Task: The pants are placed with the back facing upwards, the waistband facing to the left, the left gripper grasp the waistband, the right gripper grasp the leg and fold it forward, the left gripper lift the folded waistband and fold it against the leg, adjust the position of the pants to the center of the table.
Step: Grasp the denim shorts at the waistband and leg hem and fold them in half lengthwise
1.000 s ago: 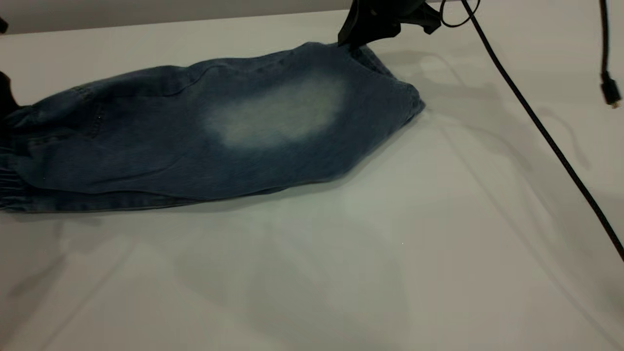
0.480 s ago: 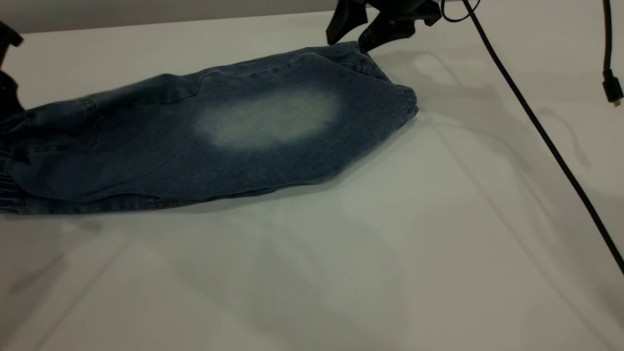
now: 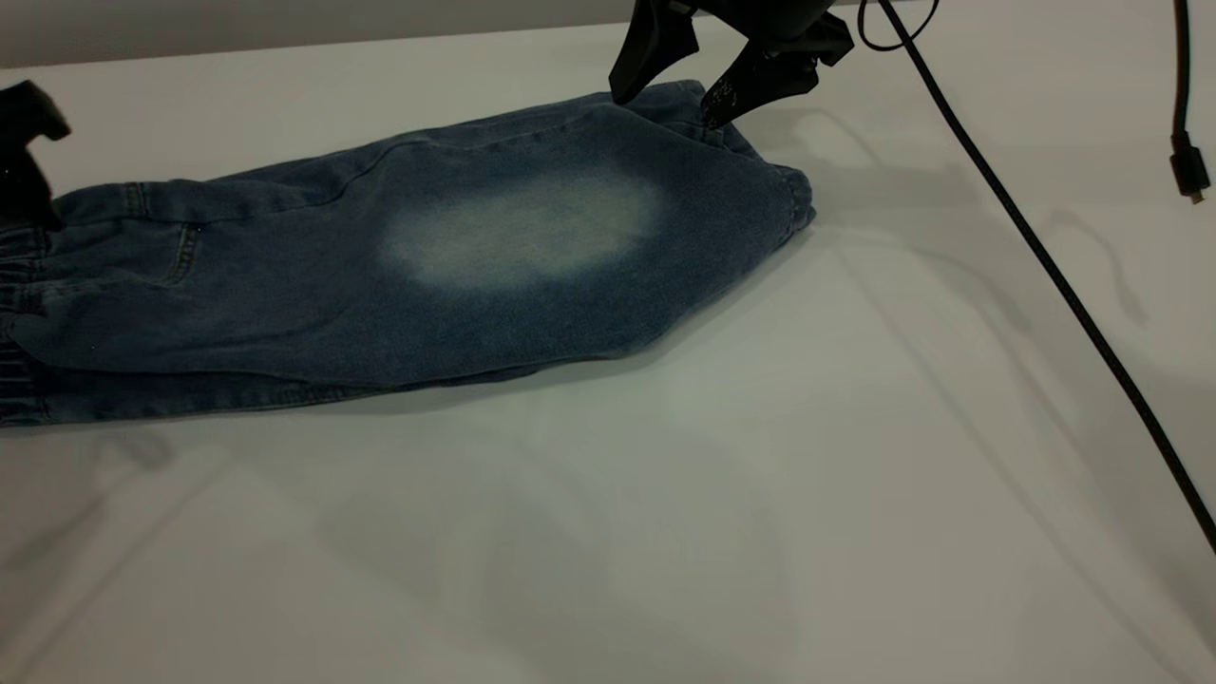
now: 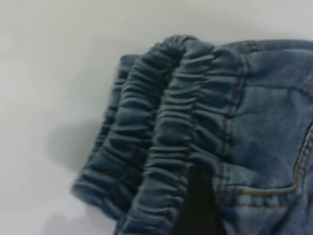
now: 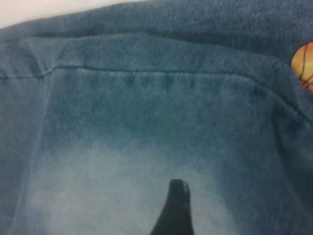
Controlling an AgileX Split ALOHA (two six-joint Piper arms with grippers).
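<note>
Table (image 3: 855, 456): white, jeans (image 3: 427, 256) lie folded across my upper left.
Right gripper (image 3: 670, 90): jaws spread over the cuff.
Left gripper (image 3: 24, 142): jaws open.

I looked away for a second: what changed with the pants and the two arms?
The right pincer let go of the leg cuff and now hangs open above it. The pants settled flatter on the table; the left pincer opened over the waistband. The cable stayed.

It looks like a lab: a plain white tabletop (image 3: 855, 427), a bare wall behind, loose black cables (image 3: 1045, 256) hanging.
</note>
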